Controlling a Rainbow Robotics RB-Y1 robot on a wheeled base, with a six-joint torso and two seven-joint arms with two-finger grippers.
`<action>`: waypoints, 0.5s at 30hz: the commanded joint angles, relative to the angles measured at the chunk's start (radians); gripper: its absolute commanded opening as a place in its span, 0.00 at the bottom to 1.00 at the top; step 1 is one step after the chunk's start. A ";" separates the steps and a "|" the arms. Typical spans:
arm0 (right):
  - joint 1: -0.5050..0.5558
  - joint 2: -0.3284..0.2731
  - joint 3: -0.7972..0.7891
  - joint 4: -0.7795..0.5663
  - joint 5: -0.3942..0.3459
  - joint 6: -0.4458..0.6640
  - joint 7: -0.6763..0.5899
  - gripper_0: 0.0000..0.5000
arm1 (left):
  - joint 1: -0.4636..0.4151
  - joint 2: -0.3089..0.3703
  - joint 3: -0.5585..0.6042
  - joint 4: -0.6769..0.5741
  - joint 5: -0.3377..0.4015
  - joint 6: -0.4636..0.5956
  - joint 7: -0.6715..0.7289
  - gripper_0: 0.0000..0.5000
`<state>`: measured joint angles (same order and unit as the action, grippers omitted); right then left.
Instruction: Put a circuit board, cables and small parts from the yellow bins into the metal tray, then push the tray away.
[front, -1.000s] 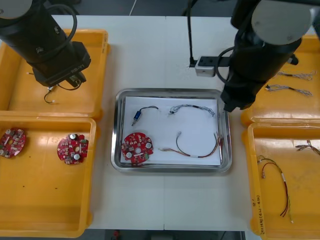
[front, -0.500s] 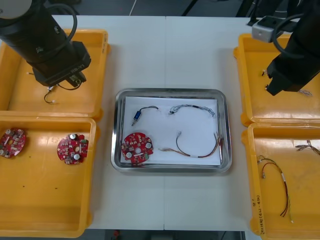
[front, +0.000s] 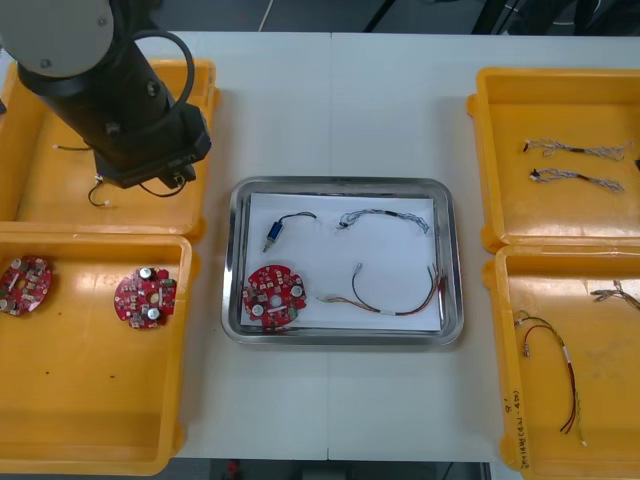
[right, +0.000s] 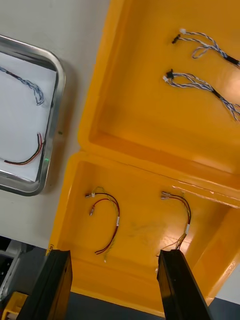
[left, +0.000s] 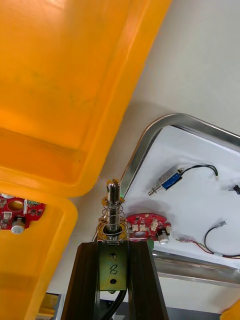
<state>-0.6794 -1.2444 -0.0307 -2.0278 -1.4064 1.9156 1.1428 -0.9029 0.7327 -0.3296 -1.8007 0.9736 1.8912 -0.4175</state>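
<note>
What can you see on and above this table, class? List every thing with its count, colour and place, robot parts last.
table: one, light, under everything
yellow bins: four, two at each side
metal tray: one, shiny rim, white inside, centre
circuit boards: three, red, one in the tray, two in the near-left bin
twisted cables: three, blue and white, one in the tray, two in the far-right bin
red and yellow cables: three, one in the tray, two in the near-right bin
black cables: four, one joined to the tray's part, one to the held part, two in the far-left bin
small metal parts: two, silvery, one in the tray, one held
left pincer: black, above the left bins' edge near the tray, shut on a part
right pincer: black, open, above the right bins
</note>
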 joint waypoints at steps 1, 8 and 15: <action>0.218 -0.049 -0.239 -0.055 0.003 0.004 -0.023 1.00 | -0.067 -0.038 -0.052 -0.031 -0.003 -0.064 0.054 0.00; 0.402 -0.040 -0.400 -0.077 0.003 0.004 -0.024 1.00 | -0.097 -0.101 -0.106 -0.005 -0.039 -0.096 0.054 0.00; 0.494 0.029 -0.486 -0.112 0.044 0.004 -0.026 1.00 | -0.126 -0.171 -0.178 0.053 -0.087 -0.141 0.043 0.00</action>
<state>-0.2162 -1.2386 -0.4589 -2.1085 -1.3864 1.9162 1.1427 -0.9693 0.6018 -0.4717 -1.7560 0.9142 1.7766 -0.4167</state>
